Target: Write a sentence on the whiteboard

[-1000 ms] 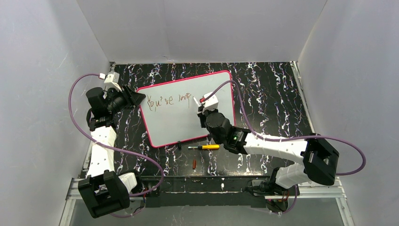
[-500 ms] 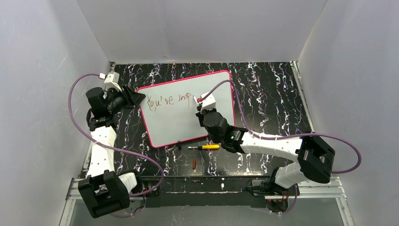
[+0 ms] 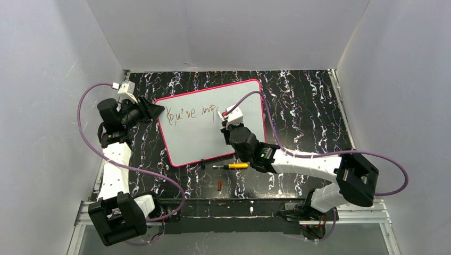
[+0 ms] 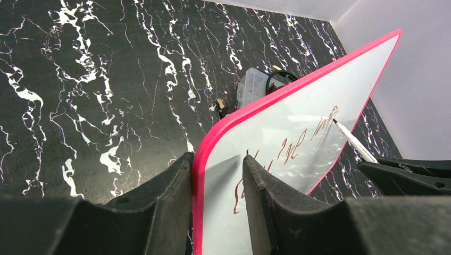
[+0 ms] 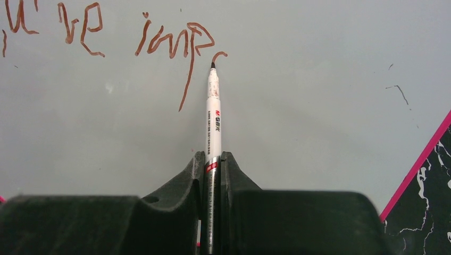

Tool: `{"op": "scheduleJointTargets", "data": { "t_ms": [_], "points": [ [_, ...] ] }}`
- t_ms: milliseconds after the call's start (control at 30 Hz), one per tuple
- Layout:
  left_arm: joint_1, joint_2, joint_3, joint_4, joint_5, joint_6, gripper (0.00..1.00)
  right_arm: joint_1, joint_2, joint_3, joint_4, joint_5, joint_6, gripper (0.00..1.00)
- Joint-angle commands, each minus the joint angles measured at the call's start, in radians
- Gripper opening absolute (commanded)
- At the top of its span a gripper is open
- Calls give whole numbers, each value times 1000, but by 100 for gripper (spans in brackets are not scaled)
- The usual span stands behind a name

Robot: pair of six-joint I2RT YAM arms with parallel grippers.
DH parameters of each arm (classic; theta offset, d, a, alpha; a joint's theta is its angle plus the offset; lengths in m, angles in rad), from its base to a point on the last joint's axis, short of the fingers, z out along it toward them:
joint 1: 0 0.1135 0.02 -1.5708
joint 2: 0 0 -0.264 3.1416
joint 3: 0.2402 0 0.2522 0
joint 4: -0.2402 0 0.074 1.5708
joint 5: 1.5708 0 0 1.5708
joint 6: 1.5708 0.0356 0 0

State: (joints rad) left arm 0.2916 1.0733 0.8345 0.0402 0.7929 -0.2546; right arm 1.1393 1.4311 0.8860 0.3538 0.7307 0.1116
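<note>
tip of the marker [image 5: 213,106] rests on the whiteboard [image 5: 319,138] at the foot of a small hook, just right of the "p" that ends the sentence [image 5: 170,45] so far. my right pincer [image 5: 213,159] is clamped on the marker's barrel, jaws tight on both sides. the marker's long axis runs straight up the middle of the right wrist view, from the jaws at the bottom to the tip near the upper centre. the lettering lies in the upper left of that frame. bare white runs off to the right, as far as the pink rim at the lower right. so the coming stroke, as i judge it, goes rightward from the tip, across the marker's axis and not along it. my left pincer [image 4: 218,175] is part open around the board's rounded pink corner, low in the left wrist view. in the top view it sits at the board's left end, well apart from the writing, so my right arm is the nearer one.
</note>
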Motion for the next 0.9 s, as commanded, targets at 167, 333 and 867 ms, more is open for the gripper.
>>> {"op": "scheduleJointTargets", "data": {
  "t_ms": [167, 333, 867],
  "points": [
    [-6, -30, 2, 6, 40, 1, 36, 0, -33, -9, -43, 89, 20, 1],
    [-6, -29, 2, 6, 40, 0, 36, 0, -38, 0, -36, 111, 2, 1],
    [-6, -28, 3, 6, 41, 0, 36, -1, 5, 46, 22, 70, -55, 1]
  ]
}}
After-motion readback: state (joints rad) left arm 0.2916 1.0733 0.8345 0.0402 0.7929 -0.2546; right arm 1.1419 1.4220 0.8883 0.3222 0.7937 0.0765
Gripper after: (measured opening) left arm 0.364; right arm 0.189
